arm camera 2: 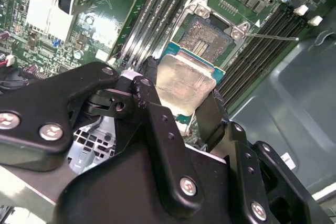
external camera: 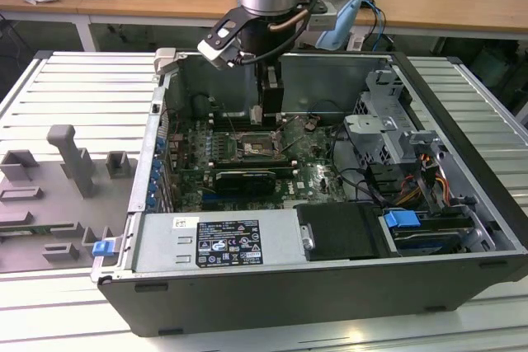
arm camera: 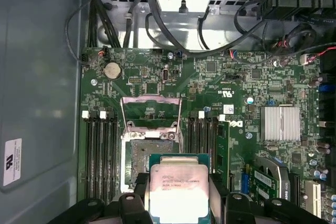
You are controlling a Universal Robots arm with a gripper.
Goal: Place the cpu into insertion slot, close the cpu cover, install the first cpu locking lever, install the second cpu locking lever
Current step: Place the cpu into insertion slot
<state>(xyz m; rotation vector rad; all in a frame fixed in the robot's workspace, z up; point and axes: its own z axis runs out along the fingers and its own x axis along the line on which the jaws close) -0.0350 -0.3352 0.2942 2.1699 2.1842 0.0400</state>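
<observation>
Insertion slot half behind cpu

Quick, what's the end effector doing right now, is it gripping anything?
The end effector is mostly open, holding the cpu by its edges, close to the uncovered insertion slot.

A rectangular black-and-white label lies on the silver-grey metal power supply box in the exterior view. It carries rows of small print and round marks, none of them legible. A small white sticker just beside it is equally unreadable.

In the first wrist view the cpu, a small flat square chip with a pale silver-grey metal top, bears a few faint lines of print too dim to make out. A white paper label with dark marks stands on the grey metal case wall. Tiny white lettering dots the green motherboard, too small to read.
</observation>
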